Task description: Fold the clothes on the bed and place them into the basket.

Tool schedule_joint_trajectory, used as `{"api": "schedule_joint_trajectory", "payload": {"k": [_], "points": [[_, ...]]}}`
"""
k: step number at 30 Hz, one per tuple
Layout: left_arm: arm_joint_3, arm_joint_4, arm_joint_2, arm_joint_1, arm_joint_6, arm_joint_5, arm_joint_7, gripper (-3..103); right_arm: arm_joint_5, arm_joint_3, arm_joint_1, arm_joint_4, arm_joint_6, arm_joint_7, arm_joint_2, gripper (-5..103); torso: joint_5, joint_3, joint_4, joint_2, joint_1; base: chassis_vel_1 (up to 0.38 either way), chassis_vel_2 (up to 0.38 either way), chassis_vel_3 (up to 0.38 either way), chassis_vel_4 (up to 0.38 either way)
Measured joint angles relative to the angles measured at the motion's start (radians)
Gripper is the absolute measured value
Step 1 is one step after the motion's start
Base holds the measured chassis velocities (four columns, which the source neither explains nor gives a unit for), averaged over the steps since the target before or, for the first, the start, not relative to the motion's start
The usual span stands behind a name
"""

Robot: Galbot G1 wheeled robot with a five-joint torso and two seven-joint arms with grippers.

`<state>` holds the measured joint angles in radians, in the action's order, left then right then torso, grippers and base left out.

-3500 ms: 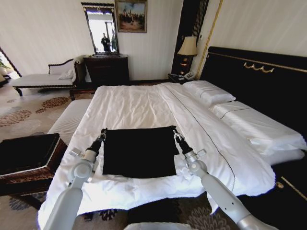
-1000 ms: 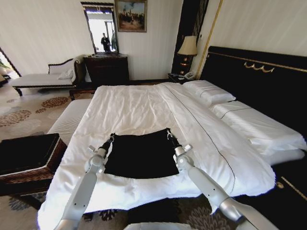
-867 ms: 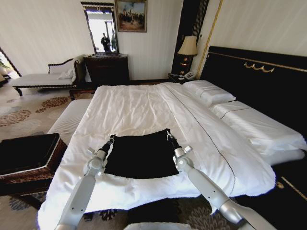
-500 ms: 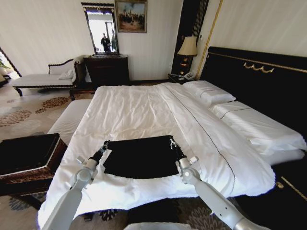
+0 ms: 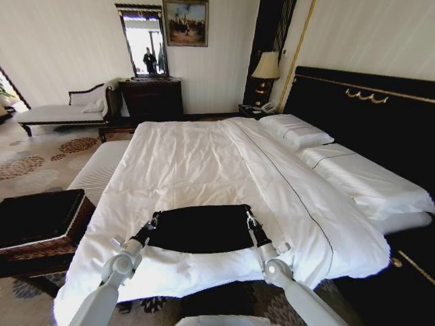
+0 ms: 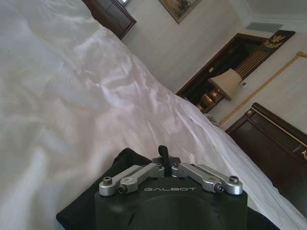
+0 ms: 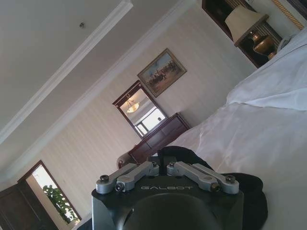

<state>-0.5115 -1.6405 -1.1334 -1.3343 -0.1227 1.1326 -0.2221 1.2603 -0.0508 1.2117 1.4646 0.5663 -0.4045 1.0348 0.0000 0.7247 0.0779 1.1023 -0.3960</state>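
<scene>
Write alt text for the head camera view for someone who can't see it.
Both claws grip the far corners of a black T-shirt on a white duvet: left claw, right claw. A dark wicker basket stands left of the bed.

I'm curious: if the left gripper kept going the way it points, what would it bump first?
Probably just more white duvet. The left gripper, shut on the black T-shirt, points up the bed; depth is unclear.

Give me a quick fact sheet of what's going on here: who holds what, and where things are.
shirt: black T-shirt, folded into a band on the near part of the bed
left gripper: shut on the shirt's far left corner
right gripper: shut on the shirt's far right corner
basket: on the floor to the robot's left of the bed
</scene>
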Motion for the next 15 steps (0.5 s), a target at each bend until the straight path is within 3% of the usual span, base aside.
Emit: {"api": "schedule_joint_trajectory", "payload": {"k": [10, 12, 15], "points": [[-0.020, -0.027, -0.009, -0.042, 0.012, -0.028, 0.040, 0, -0.027, -0.006, 0.047, 0.005, 0.024, 0.003, -0.002, -2, -0.0001, 0.000, -0.0001, 0.000, 0.000, 0.000, 0.000, 0.000, 0.000], [-0.027, -0.042, -0.008, -0.054, 0.012, -0.029, 0.047, 6, -0.027, -0.012, 0.056, 0.015, 0.026, 0.004, -0.006, -2, 0.0000, 0.000, -0.0001, 0.000, 0.000, 0.000, 0.000, 0.000, 0.000], [-0.061, -0.117, -0.001, -0.103, 0.012, -0.027, 0.067, 22, -0.033, -0.044, 0.100, 0.060, 0.036, 0.007, -0.025, 14, 0.0000, 0.000, 0.0000, 0.000, 0.000, 0.000, 0.000, 0.000, 0.000]]}}
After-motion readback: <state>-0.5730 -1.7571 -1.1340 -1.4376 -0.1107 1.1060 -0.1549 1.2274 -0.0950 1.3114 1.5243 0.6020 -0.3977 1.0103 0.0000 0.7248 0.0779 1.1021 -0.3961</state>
